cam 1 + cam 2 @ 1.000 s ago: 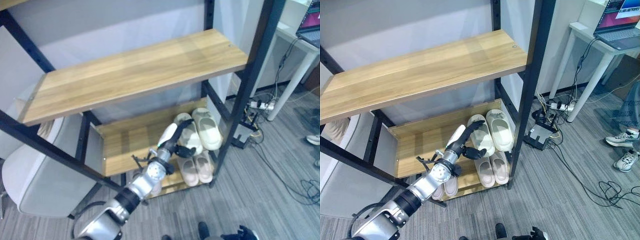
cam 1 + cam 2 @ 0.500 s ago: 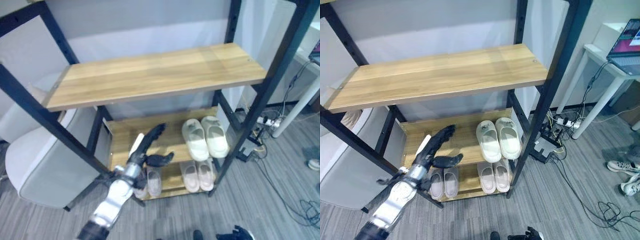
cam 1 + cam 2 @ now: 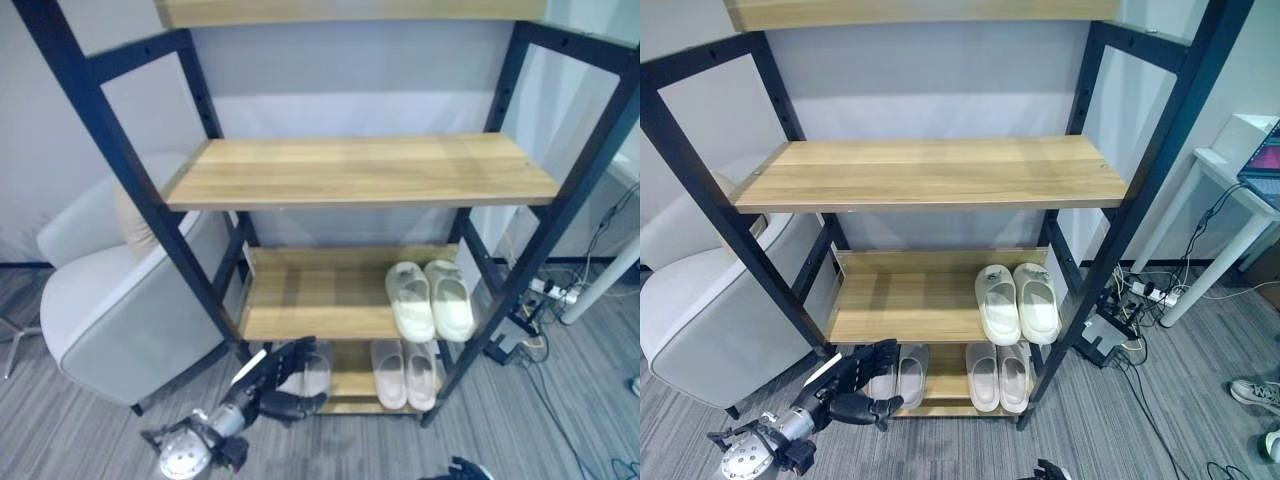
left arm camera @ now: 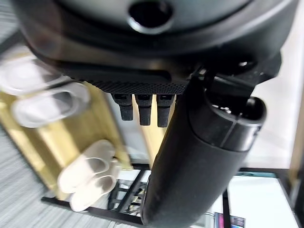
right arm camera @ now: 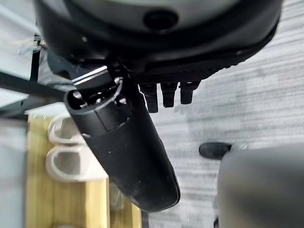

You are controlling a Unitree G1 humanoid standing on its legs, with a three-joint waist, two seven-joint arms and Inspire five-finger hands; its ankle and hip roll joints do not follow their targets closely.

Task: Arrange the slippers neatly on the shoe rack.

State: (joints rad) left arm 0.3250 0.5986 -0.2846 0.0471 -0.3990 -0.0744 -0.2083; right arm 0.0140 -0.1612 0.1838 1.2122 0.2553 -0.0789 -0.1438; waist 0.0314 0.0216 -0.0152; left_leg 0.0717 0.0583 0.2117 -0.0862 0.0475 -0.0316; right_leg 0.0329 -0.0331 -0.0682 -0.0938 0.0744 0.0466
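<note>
- The shoe rack (image 3: 940,170) stands against a pale wall, a black metal frame with wooden shelves.
- A pair of cream slippers (image 3: 1018,302) lies side by side at the right end of the middle shelf (image 3: 905,305).
- On the bottom shelf, a pinkish pair of slippers (image 3: 998,376) sits below the cream pair, and another pale pair (image 3: 898,372) lies to its left.
- The left hand (image 3: 855,385) hangs low in front of the rack's near left corner, fingers stretched out and spread from the thumb, holding nothing; its fingertips lie just beside the left-hand pale pair.
- The right hand (image 5: 142,137) shows in its wrist view with fingers straight and thumb extended, holding nothing, above grey carpet.
- A light grey armchair (image 3: 700,320) stands left of the rack.
- A white table (image 3: 1240,195) with a laptop stands at the far right.
</note>
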